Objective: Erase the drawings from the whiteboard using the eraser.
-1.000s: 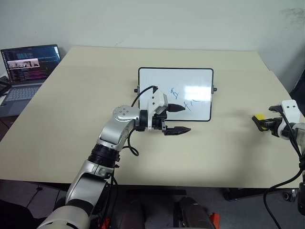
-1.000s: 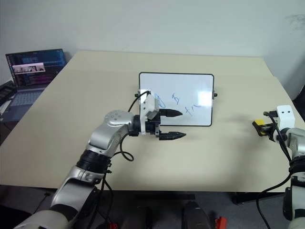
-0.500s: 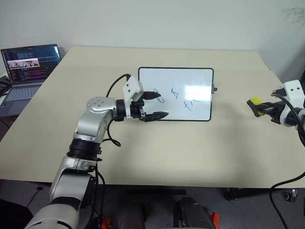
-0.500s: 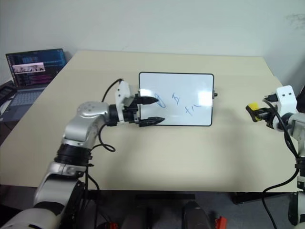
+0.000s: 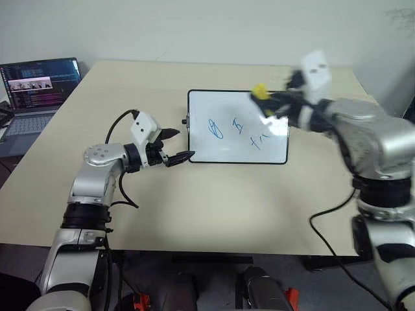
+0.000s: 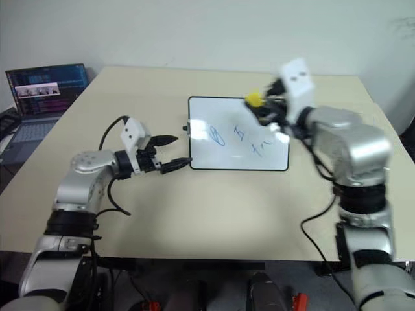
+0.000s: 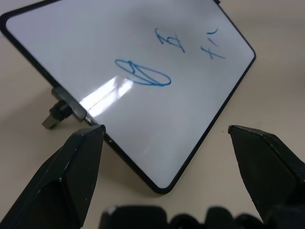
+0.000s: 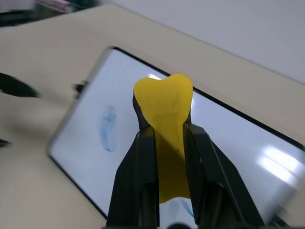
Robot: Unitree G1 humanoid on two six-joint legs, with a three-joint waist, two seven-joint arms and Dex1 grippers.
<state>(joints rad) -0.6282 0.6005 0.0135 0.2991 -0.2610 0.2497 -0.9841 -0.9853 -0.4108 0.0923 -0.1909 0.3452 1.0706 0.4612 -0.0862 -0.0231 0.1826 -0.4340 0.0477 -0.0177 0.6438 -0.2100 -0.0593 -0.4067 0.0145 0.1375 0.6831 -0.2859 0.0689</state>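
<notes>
A laptop [image 5: 35, 87] sat at the far left edge of the desk [image 5: 214, 201], and the left claw [image 5: 176, 146] hung spread wide with nothing in it, just beside the whiteboard's [image 5: 237, 147] left edge. The whiteboard stood upright mid-desk with the blue drawings [image 5: 238, 129] all there. Over its far right part, the right claw [image 6: 262, 109] was clamped tight on the yellow eraser [image 6: 254, 99].
</notes>
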